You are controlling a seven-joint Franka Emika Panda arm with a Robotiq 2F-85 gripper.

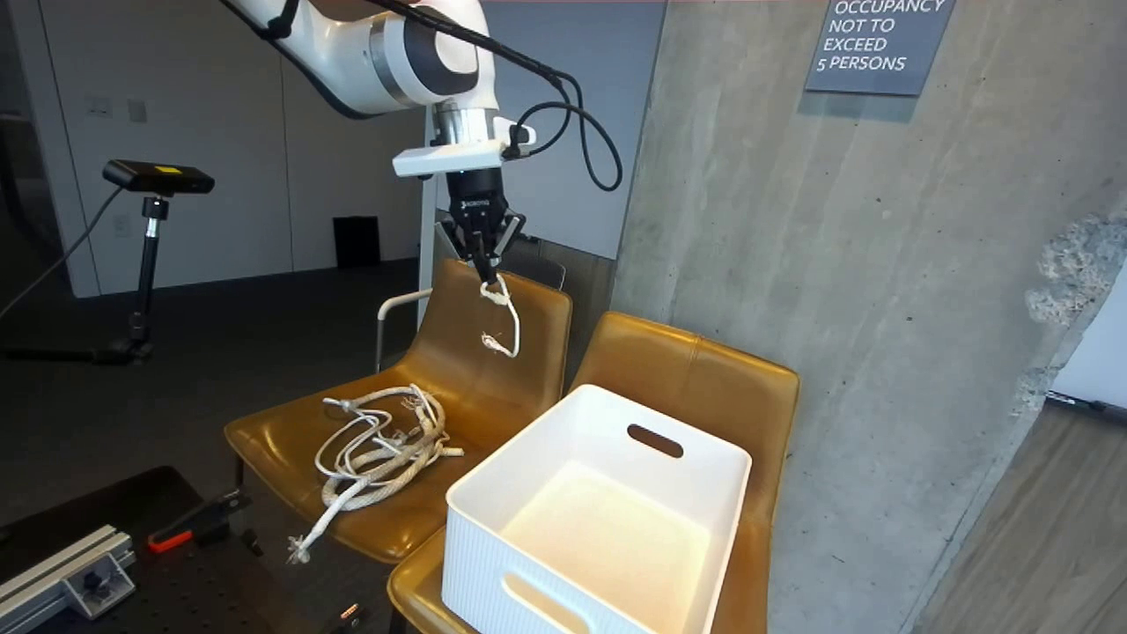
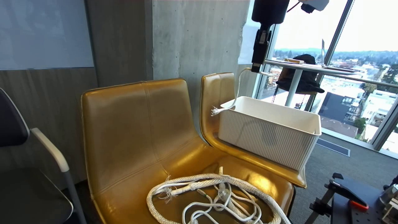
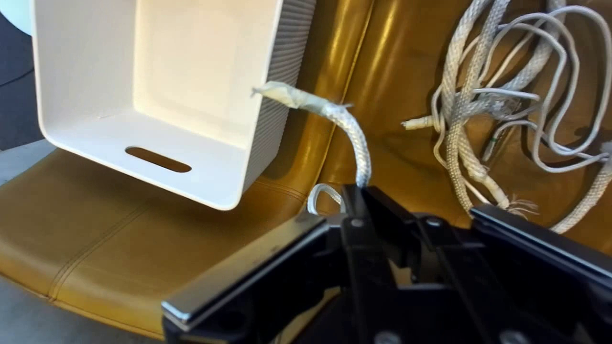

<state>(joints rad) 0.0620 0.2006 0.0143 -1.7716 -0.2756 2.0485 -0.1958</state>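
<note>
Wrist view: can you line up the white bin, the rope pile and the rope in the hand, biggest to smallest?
White bin, largest
Rope pile, next
Held rope, smallest, even though it's closest of the three

I see woven cord in the short rope (image 3: 357,138) at the claw (image 3: 362,189), one end frayed to fuzz. The coiled ropes (image 1: 431,431) look like matt braided fibre to me. The bin (image 2: 267,132) seems plastic, smooth inside, ribbed outside; the chairs (image 2: 124,124) glossy, leather-like; the concrete wall (image 1: 880,264) rough where chipped. My claw is black, edged in shiny metal.
</note>
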